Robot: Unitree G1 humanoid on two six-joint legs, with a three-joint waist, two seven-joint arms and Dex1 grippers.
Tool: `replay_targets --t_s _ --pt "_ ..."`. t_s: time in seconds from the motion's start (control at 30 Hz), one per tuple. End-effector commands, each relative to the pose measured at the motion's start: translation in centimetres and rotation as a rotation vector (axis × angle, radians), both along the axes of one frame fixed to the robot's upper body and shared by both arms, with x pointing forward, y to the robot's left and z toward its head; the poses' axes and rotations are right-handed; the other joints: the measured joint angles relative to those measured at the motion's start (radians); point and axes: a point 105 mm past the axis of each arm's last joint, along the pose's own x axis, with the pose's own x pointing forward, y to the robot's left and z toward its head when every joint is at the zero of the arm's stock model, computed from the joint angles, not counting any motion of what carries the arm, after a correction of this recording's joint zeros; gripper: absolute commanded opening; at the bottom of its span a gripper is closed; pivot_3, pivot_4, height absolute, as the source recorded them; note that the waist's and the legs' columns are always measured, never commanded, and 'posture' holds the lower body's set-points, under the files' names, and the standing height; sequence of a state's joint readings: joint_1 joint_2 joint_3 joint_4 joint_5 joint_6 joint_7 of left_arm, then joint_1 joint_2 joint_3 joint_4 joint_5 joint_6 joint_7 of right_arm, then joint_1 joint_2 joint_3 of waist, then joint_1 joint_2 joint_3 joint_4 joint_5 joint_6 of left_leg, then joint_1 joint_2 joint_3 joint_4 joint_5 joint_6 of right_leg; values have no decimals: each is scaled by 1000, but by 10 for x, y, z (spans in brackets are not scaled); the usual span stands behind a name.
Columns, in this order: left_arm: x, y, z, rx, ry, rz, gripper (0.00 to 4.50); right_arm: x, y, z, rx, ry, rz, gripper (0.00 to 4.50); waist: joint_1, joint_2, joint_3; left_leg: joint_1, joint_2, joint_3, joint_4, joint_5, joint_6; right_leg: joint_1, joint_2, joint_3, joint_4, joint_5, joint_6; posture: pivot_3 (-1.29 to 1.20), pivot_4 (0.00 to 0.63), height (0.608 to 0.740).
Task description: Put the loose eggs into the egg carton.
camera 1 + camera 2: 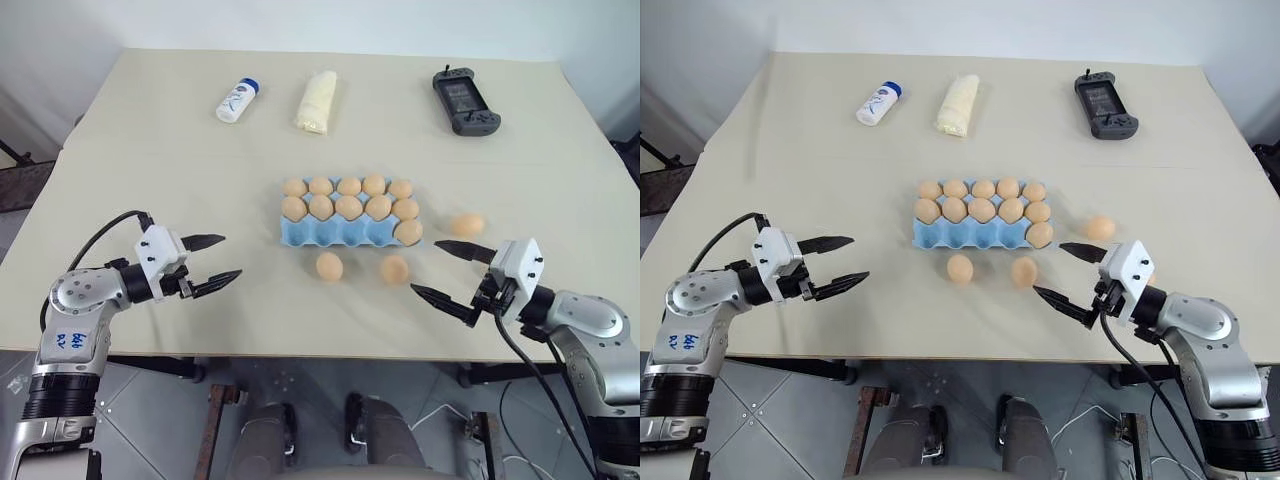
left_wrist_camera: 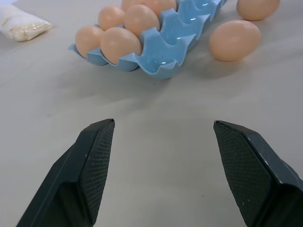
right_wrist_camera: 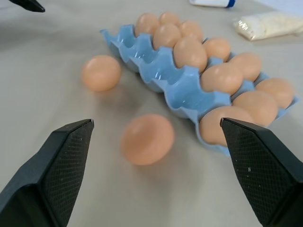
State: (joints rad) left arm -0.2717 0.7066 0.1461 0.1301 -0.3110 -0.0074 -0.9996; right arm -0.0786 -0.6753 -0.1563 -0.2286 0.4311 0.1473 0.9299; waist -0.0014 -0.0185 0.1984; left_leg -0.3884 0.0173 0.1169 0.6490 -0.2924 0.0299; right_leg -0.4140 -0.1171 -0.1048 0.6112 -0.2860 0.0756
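Table: a wide beige table (image 1: 150, 170) carries everything.
Egg carton: the light blue moulded lidless egg carton (image 1: 335, 236) sits near the middle of the table. Its far and middle rows are full of tan eggs; the near row holds a single egg in the cup at the robot's right end, and the other four near cups are bare.
Loose eggs: four smooth tan oval loose eggs lie on the table. One (image 1: 329, 265) and another (image 1: 394, 268) rest just in front of the carton's near edge, apart from each other; the third (image 1: 467, 225) lies beside the carton's right end, and the fourth is mostly hidden behind the right gripper.
Left gripper: the left gripper (image 1: 214, 262) hovers over the table to the left of the carton, its black fingers spread apart with nothing between them.
Right gripper: the right gripper (image 1: 452, 271) hovers to the right of the two front eggs, pointing toward them, fingers spread wide and empty.
Far edge: a white bottle with a blue cap (image 1: 238, 100), a pale yellowish packet (image 1: 316, 101) and a dark grey handheld game console (image 1: 466, 100) lie well beyond the carton.
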Motion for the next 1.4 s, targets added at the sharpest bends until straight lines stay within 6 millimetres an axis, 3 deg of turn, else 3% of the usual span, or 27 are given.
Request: replay_targets --t_s 0.03,0.13,0.27,0.43,0.6,0.73,1.07,1.17,1.33,1.4 --pt "-2 -4 7 -1 -15 -33 3553 1 -5 12 22 -66 -41 4500 0 0 0 0 0 0 0 0 0 0 0 0 0 0 0 0 150 740" --pt "-5 -8 6 -11 3 -60 3553 1 -17 16 35 -86 -108 4500 1 0 0 0 0 0 0 0 0 0 0 0 0 0 0 0 150 740" --pt "-18 -42 5 -35 32 -223 3553 -13 -63 21 48 -155 -359 4500 20 0 0 0 0 -1 0 0 0 0 0 -1 0 0 0 0 150 740" --pt "-26 -65 1 -41 50 -330 3553 -41 -90 -3 53 -109 -529 4500 25 0 0 0 0 0 0 1 2 1 1 -1 0 0 1 0 150 740" --pt "-30 -92 -3 -37 43 -436 3553 -50 -107 -27 88 -53 -663 4500 14 1 0 3 0 3 0 -1 5 2 1 2 1 2 -2 0 150 740" --pt "-27 -99 -1 -26 8 -454 3553 -37 -112 -34 115 -10 -673 4500 4 1 0 3 1 3 0 2 5 2 1 2 1 5 -5 0 150 740" --pt "-24 -91 1 -30 -17 -401 3553 9 -125 -41 108 58 -614 4500 -1 5 0 3 1 3 1 8 11 2 1 1 1 7 -5 0 150 740" --pt "-24 -89 1 -30 -19 -386 3600 19 -120 -48 104 111 -569 3931 1 5 0 2 1 2 1 8 11 1 1 1 1 7 -5 0 150 740" --pt "-22 -84 2 -37 -24 -357 3600 28 -111 -45 89 92 -494 2143 0 5 0 2 1 2 1 8 11 1 1 0 1 8 -5 0 150 740" --pt "-20 -82 3 -47 -25 -339 3600 28 -100 -37 84 65 -439 1662 0 6 0 2 1 2 1 8 11 1 1 0 1 8 -4 0 150 740"
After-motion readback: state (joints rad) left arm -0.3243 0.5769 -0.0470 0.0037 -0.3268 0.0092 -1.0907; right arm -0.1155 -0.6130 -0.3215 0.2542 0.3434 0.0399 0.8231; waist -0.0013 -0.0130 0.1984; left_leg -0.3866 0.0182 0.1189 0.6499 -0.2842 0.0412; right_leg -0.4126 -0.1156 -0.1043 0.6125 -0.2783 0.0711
